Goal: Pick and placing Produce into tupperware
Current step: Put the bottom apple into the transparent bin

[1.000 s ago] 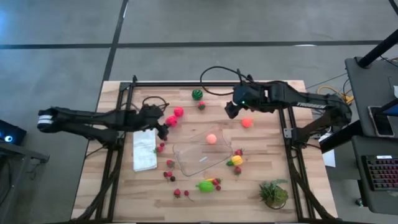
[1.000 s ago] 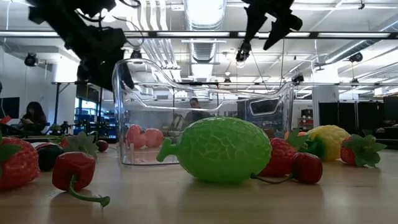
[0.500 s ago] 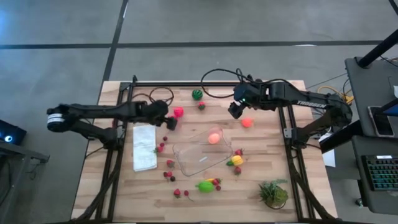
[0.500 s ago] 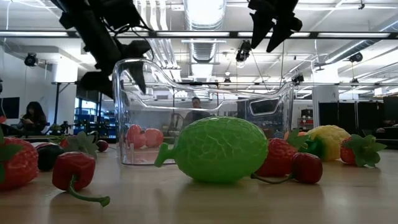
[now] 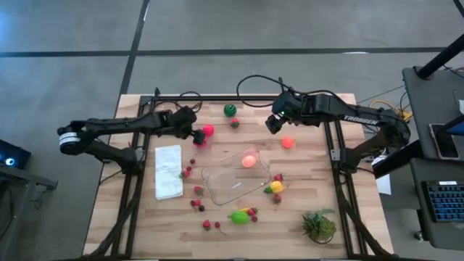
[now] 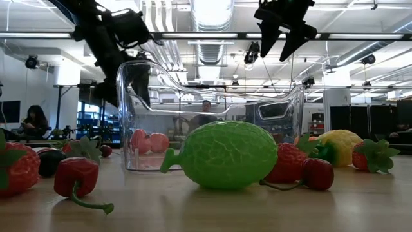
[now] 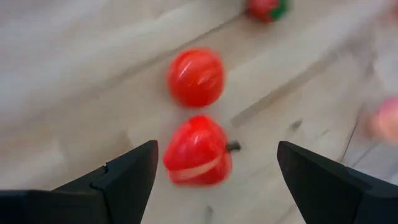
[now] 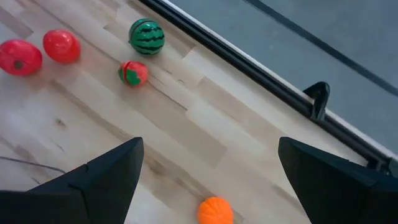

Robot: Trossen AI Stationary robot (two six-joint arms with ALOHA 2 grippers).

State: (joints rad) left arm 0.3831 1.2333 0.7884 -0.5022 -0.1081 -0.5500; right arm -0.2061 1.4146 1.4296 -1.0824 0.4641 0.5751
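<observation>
My left gripper (image 5: 196, 135) hovers open over two red pieces of produce at the far left of the table. In the left wrist view its fingers stand on either side of a red pepper-like fruit (image 7: 198, 158), apart from it, with a round red fruit (image 7: 195, 77) just beyond. My right gripper (image 5: 272, 125) hangs open and empty above the far middle, near an orange fruit (image 5: 288, 143). The clear tupperware (image 5: 233, 180) lies on the table's middle with a peach-coloured fruit (image 5: 249, 160) inside. A striped melon (image 5: 230, 110) and a strawberry (image 5: 235, 122) rest near the far edge.
A white folded cloth (image 5: 168, 171) lies left of the tupperware. More produce lies near it: a lime-green fruit (image 5: 239, 216), a yellow one (image 5: 275, 187) and small red berries (image 5: 197, 196). A leafy plant tuft (image 5: 319, 225) stands at the near right. Black frame rails (image 5: 246, 97) border the table.
My left gripper has swung toward the table's far edge, from beside the white cloth to above the two red fruits, and has rolled a little. Its fingers have stayed open. The lime-green and peach-coloured fruits have moved slightly.
</observation>
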